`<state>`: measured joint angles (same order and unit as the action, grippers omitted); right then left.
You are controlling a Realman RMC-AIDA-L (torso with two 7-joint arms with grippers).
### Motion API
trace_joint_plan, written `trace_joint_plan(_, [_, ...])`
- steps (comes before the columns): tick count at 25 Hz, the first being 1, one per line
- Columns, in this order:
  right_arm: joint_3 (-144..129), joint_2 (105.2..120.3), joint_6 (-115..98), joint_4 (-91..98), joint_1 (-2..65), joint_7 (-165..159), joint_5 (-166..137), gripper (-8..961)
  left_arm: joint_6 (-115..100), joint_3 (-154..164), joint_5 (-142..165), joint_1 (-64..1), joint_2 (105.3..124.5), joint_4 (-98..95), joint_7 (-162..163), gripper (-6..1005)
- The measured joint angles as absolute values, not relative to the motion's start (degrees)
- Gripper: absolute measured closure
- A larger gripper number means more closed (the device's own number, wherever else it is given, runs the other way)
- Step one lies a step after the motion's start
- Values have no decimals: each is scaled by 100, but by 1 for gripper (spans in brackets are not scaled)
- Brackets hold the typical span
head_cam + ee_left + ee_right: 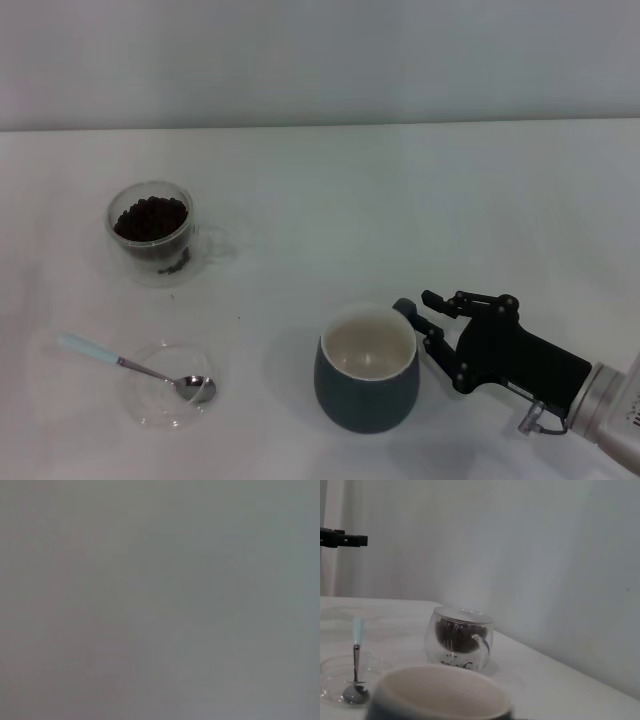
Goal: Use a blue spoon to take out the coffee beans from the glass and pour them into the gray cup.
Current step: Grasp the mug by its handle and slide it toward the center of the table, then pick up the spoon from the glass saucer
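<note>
Not begun: coffee beans (150, 219) fill glass (152, 232); blue spoon (130, 365) untouched at 8 o'clock. Right pincer (428, 322) barely open, beside empty gray cup (367, 383).

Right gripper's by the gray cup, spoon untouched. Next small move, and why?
Probably open the right gripper wider by the gray cup's handle side to let go of it: its barely open fingers are already by that side. The blue spoon lies in the glass dish; the coffee beans fill the glass.
</note>
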<state>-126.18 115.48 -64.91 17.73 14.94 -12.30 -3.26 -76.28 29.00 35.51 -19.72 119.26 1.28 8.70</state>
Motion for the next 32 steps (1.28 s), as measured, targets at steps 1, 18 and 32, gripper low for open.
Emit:
trace_joint_plan(1, [-12611, 11546, -6494, 1759, 1494, -1230, -326, 731, -7628, 2900, 3536, -1972, 11926, 125, 869, 109])
trace_joint_plan(18, [-11827, 11486, -6815, 1511, 1272, -1230, -288, 690, -7611, 2900, 3479, -1968, 11917, 123, 837, 109])
trace_joint_plan(32, [-9624, 11476, -7757, 852, 1230, -1122, -270, 690, -7689, 2949, 4040, -1950, 11936, 388, 2020, 108])
